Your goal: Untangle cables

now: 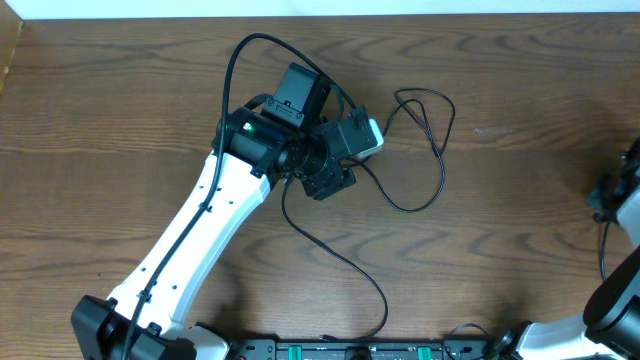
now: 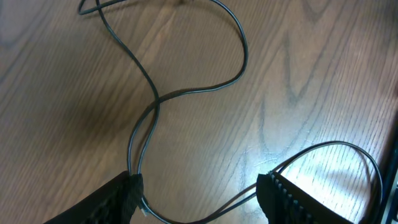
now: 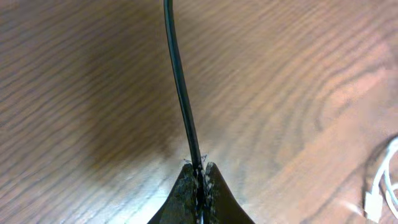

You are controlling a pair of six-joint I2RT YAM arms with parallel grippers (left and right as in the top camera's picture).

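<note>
The wooden bench (image 1: 500, 230) carries everything, and the left arm (image 1: 200, 235), white with a black wrist, reaches diagonally across it so that the left end effector (image 1: 345, 150) sits over the middle. In the left wrist view that end effector (image 2: 199, 196) stands spread, its two dark fingers (image 2: 283, 196) well apart, with black cable on the bench between them. A thin black cable (image 1: 420, 150) lies on the bench just beyond and to the right of the left end effector, looping away and curling back toward it; another run of black cable (image 1: 340, 265) trails from beneath the end effector toward the near bench edge. In the left wrist view the black cable (image 2: 186, 93) crosses itself ahead of the fingers, and two strands run side by side down to the left finger, whether touching it cannot be told, while a further loop arcs around the right finger. The right arm (image 1: 620, 260) shows only at the far right edge of the overhead view. The right end effector (image 3: 200, 186) is pressed together, pinching a black cable (image 3: 180, 81) that runs straight ahead from its fingertips across the bench. Beside it, to its lower right, lies a whitish cable (image 3: 382, 186) with a small plug end.
</note>
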